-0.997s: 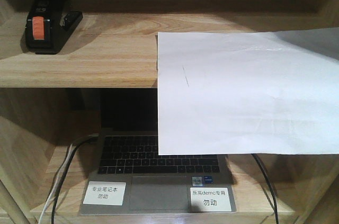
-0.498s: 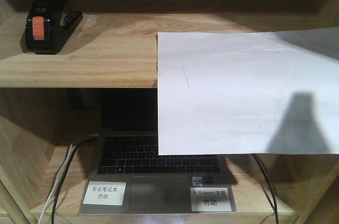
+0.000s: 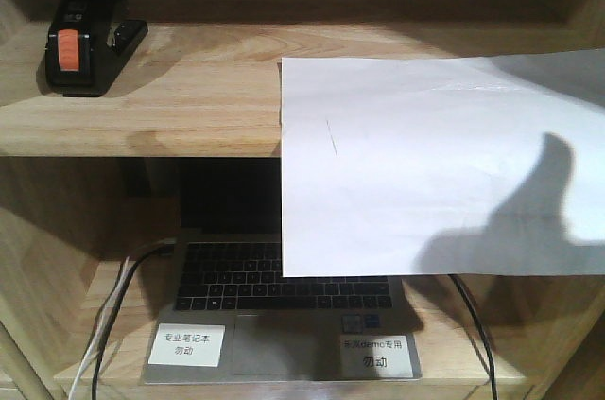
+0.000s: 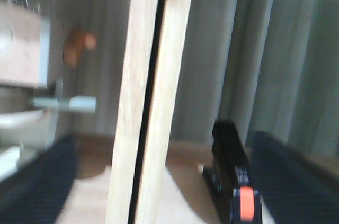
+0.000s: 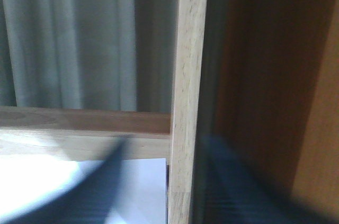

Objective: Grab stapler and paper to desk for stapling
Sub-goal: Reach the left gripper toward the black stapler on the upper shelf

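**A:** What is biggest here?

**B:** The light wood-grain shelf (image 3: 170, 107), showing two boards. One paper (image 3: 425, 164), white and faintly creased, lies on the right of the upper board. It hangs over the front edge and hides part of one grey laptop (image 3: 274, 324) on the lower board.

**A:** And the stapler?

**B:** One stapler (image 3: 85, 41), black plastic with an orange patch, sits at the upper board's left rear, well apart from the paper.

**A:** The pincers?

**B:** The left gripper (image 4: 167, 181) is spread wide and grips nothing. Its dark fingers (image 4: 42, 181) are blurred, and the stapler sits just beside one. The right gripper (image 5: 164, 192) also gapes empty, astride a wooden upright (image 5: 185, 75), with paper below.

**A:** Smallest?

**B:** Two small stickers by the laptop's touchpad.
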Motion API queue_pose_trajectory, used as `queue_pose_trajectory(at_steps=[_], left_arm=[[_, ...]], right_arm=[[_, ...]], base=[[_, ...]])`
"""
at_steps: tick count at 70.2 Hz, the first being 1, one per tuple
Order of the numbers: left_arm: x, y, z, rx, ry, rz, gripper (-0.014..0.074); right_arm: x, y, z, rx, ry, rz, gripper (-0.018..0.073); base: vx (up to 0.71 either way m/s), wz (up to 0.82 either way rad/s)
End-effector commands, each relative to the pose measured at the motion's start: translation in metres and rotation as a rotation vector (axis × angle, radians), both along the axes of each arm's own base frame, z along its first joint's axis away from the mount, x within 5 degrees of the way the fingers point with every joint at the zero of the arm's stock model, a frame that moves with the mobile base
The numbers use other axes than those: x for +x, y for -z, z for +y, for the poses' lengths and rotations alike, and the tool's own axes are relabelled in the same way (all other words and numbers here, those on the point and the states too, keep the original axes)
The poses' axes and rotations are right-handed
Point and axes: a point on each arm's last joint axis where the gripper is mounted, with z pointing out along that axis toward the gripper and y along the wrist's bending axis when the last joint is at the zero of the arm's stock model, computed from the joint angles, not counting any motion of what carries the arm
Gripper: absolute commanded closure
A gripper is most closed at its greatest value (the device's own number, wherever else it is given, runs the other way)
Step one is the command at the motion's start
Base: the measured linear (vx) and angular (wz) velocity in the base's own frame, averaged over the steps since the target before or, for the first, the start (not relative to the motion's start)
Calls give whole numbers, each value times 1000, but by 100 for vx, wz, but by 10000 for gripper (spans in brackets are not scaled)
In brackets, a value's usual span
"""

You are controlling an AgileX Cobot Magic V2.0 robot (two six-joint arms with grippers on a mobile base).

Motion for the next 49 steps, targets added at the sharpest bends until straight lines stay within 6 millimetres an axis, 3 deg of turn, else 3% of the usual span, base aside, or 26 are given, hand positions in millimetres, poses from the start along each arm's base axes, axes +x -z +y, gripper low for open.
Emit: queue_pose_trajectory(at_steps=[1,3,24,49], left_arm=[[-1,-11,0,-4,-3,-72,-131],[0,-11,0,-3,-3,-70,-127],[0,-10,-1,-7,15,-59,-117],[-3,-11,-19,-41,286,-63,-106]], right_arm=[[-1,-13,-1,-4,7,-83,-122],[-1,-13,-1,-5,7,-83,-172],[-1,-13,-1,-5,7,-84,-150],[-1,-13,-1,-6,8,-84,-38]], base=[[0,0],[0,0],[0,0],[0,0]])
